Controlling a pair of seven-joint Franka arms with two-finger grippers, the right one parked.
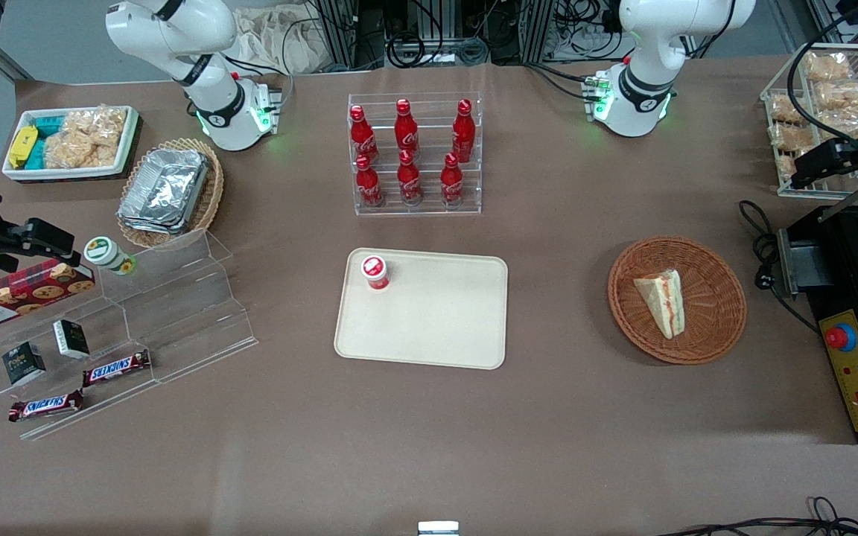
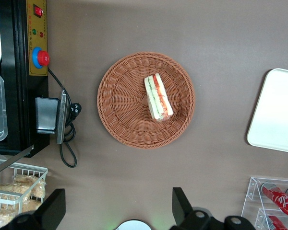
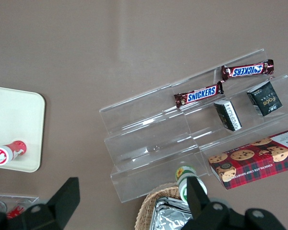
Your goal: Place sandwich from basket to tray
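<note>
The sandwich [image 1: 661, 301] lies in the reddish-brown basket [image 1: 719, 331], toward the working arm's end of the bench [image 1: 429, 447], its red and green layers showing along one edge — nothing else shares the basket. The tool [image 2: 117, 211] hangs high above this basket, touching nothing, its two dark fingers [image 2: 53, 208] spread wide with nothing between them. The beige tray [image 1: 436, 327] sits near the middle of the bench, well apart from the basket, and holds only a small red-lidded cup [image 1: 375, 272] near one corner. Farther from the front camera than the tray, a clear rack [image 1: 415, 201] carries six red bottles [image 1: 408, 152]. Toward the parked arm's end, a tan wicker basket [image 1: 209, 197] holds foil containers [image 1: 164, 190] — beside it a white tub [image 1: 19, 170] of snack packets [image 1: 86, 138].
</note>
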